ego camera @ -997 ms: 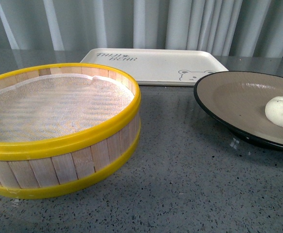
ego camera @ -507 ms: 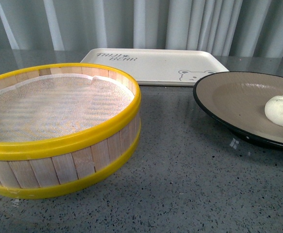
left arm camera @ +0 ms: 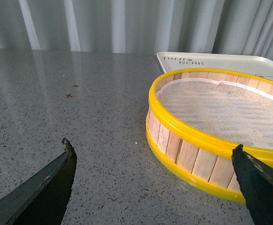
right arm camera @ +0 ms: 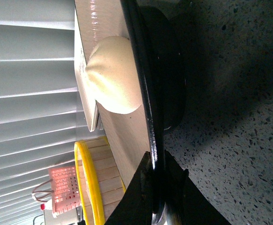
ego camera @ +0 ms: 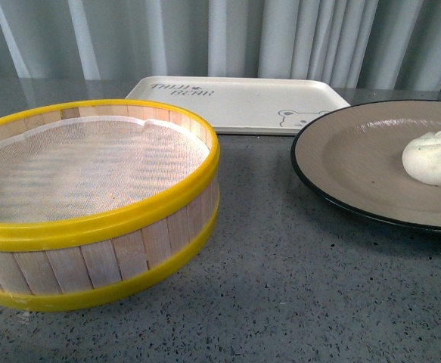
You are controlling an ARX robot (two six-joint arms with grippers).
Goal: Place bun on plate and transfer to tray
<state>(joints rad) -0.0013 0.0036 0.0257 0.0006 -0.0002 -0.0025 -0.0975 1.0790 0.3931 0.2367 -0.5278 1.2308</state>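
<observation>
The cream-white bun (ego camera: 433,158) with an orange dot lies on the grey-brown plate (ego camera: 356,155) with a black rim, at the right of the front view. The plate is lifted and tilted above the table. In the right wrist view my right gripper (right arm camera: 151,173) is shut on the plate's black rim (right arm camera: 145,84), with the bun (right arm camera: 113,77) on its far side. The cream tray (ego camera: 243,102) with a bear face lies behind the plate. My left gripper (left arm camera: 155,161) is open and empty, low over the table beside the steamer basket. Neither gripper shows in the front view.
A yellow-rimmed wooden steamer basket (ego camera: 91,200) with a mesh liner stands at the left front; it also shows in the left wrist view (left arm camera: 216,131). The table is grey speckled stone (ego camera: 296,302). Grey curtains hang behind.
The plate with the bun has risen off the table and moved a little left toward the tray, its far edge tilting up. The basket and tray have not moved.
</observation>
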